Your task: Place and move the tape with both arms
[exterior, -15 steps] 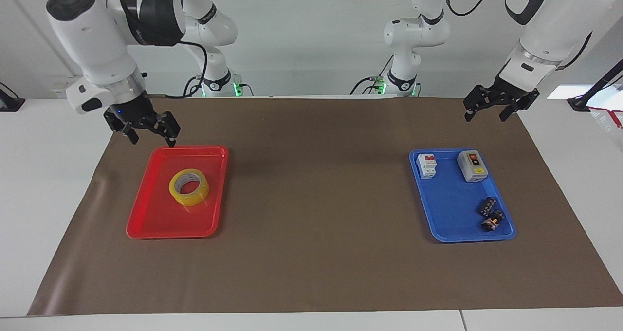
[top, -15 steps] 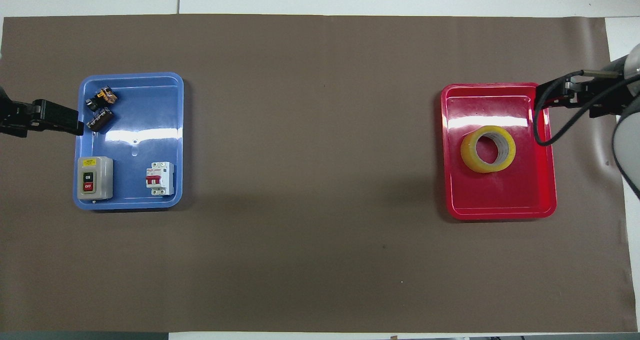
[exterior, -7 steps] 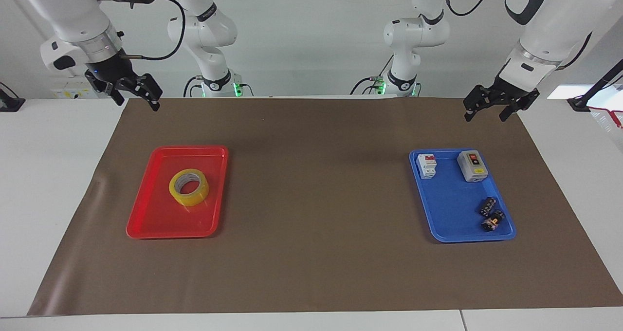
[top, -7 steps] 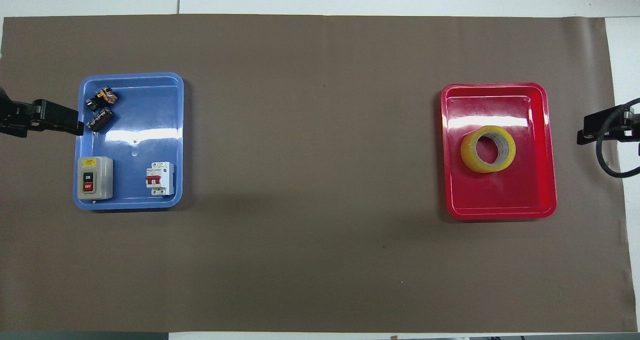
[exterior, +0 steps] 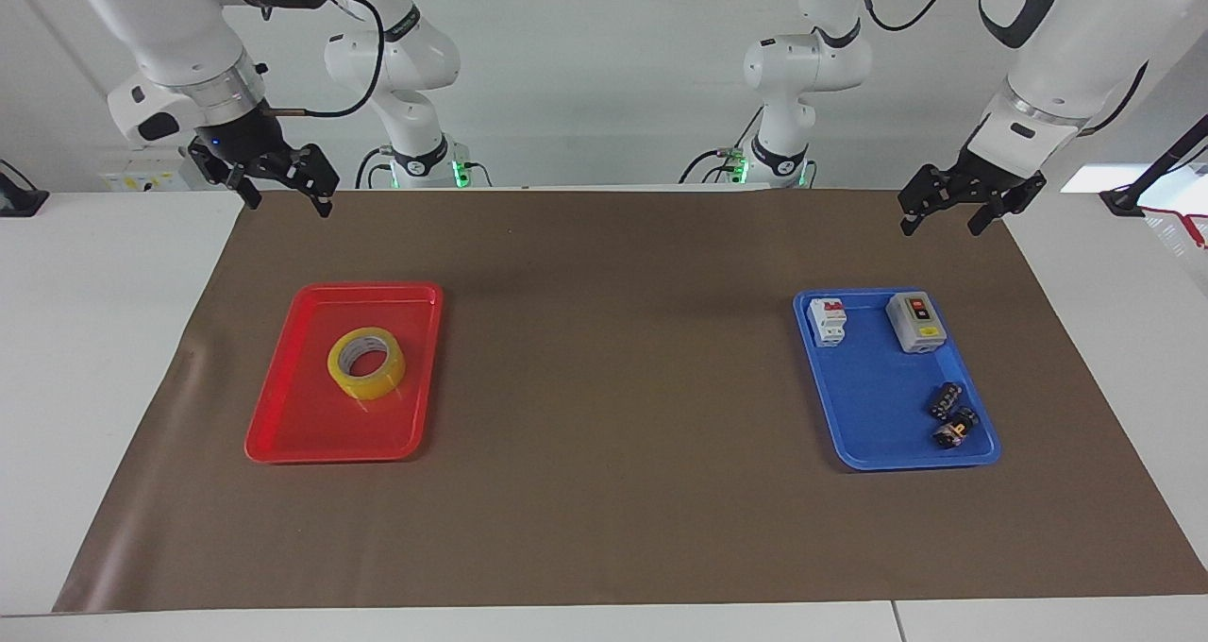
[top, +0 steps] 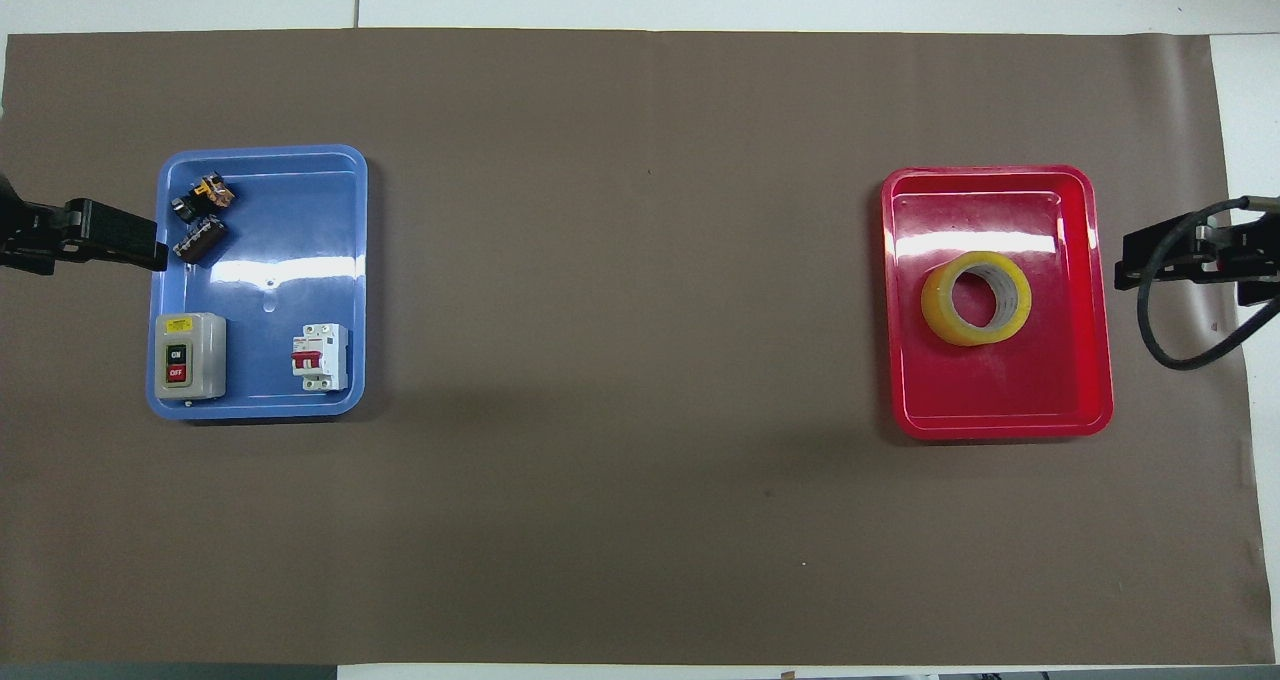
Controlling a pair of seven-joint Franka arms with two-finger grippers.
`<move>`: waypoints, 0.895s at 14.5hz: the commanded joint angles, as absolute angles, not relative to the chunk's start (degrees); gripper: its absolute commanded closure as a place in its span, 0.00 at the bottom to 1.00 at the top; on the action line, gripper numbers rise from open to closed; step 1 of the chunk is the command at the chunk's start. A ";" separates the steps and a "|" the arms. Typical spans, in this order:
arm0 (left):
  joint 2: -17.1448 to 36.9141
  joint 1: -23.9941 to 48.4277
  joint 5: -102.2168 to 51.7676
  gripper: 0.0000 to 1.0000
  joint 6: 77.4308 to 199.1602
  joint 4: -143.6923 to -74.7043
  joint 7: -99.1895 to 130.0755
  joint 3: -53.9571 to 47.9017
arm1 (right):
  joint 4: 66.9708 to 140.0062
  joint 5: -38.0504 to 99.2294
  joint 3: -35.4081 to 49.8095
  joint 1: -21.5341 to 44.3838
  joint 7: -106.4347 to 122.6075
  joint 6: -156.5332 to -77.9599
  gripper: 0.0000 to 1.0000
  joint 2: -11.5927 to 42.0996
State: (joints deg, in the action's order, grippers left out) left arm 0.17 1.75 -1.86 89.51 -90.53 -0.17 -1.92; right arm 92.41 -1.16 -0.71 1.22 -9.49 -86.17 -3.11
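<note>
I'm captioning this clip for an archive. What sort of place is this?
Probably a robotics lab bench: two white robot arms at a table, a brown mat, and sorting trays, a red tray with the tape and a blue tray with electrical parts.

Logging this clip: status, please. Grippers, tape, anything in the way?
Right gripper open, raised by the red tray. Left gripper open, waiting by the blue tray. Tape flat in red tray, untouched. Nothing blocking.

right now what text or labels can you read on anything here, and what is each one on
"ON": black button on the grey rectangular switch box in the blue plastic tray.
"OFF": red button on the same box.
Small yellow sticker at the top of that box: too small to read.
White circuit breaker with red lever: print too small to read.
Yellow translucent tape roll: no readable print.
</note>
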 commanded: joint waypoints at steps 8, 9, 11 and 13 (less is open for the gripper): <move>-1.41 1.32 -0.97 0.00 90.70 -92.55 -0.79 -2.02 | 89.47 -2.37 -0.18 1.49 -9.67 -84.64 0.00 -2.20; -1.41 1.32 -0.97 0.00 90.70 -92.55 -0.79 -2.02 | 89.56 -2.37 -0.18 1.58 -9.93 -84.73 0.00 -2.20; -1.41 1.32 -0.97 0.00 90.70 -92.55 -0.79 -2.02 | 89.74 -2.46 -0.26 1.67 -9.41 -85.08 0.00 -2.20; -1.41 1.32 -0.97 0.00 90.70 -92.55 -0.79 -2.02 | 89.82 -2.46 -0.18 1.58 -8.79 -84.82 0.00 -2.20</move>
State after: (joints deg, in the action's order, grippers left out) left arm 0.17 1.75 -1.86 89.51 -90.53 -0.17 -1.92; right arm 90.86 -2.60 -0.47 2.06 -9.48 -85.63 -2.88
